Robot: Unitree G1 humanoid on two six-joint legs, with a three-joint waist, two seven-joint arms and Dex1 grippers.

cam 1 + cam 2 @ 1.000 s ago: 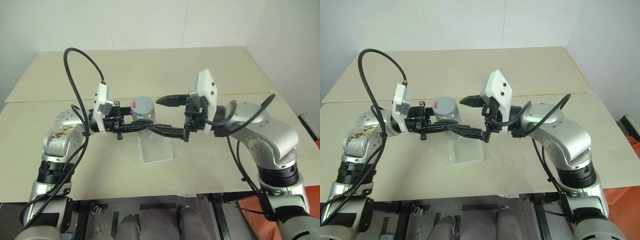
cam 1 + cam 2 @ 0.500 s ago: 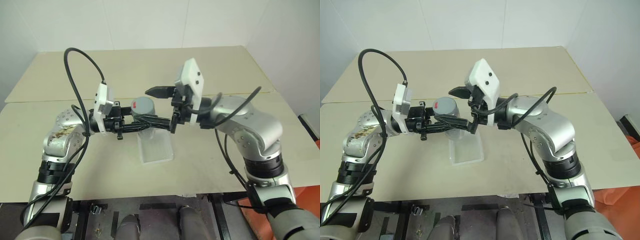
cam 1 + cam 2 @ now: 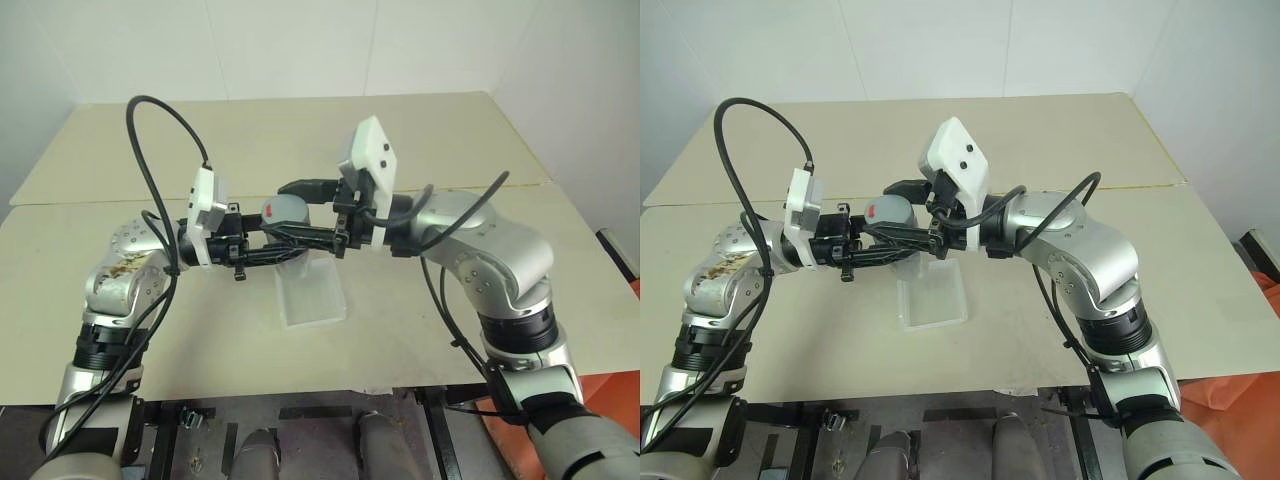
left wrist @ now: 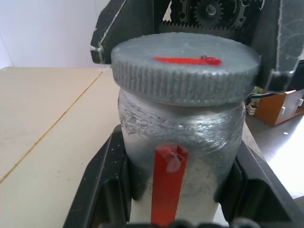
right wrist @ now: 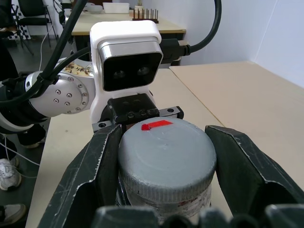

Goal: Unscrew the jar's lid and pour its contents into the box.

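The jar (image 4: 199,137) is held upright in the air above the box (image 3: 312,298), with my left gripper (image 3: 272,243) shut on its cloudy body just under the cap. A red strip runs down the jar's side. The lid (image 5: 166,152) is grey and ribbed, with a red mark on top. My right gripper (image 3: 286,210) comes in level from the opposite side and is shut on the lid, one black finger (image 5: 102,166) pressed against each side of its rim. The contents are hidden inside the jar.
The clear box lies on a beige table (image 3: 420,130) directly under both grippers. A seam crosses the tabletop behind them. Bare table surface lies all around the box, and the table's front edge is close below it.
My right gripper has moved left, from beside the jar onto its top, and its wide-open fingers have closed on the lid. The left gripper and the jar have not moved.
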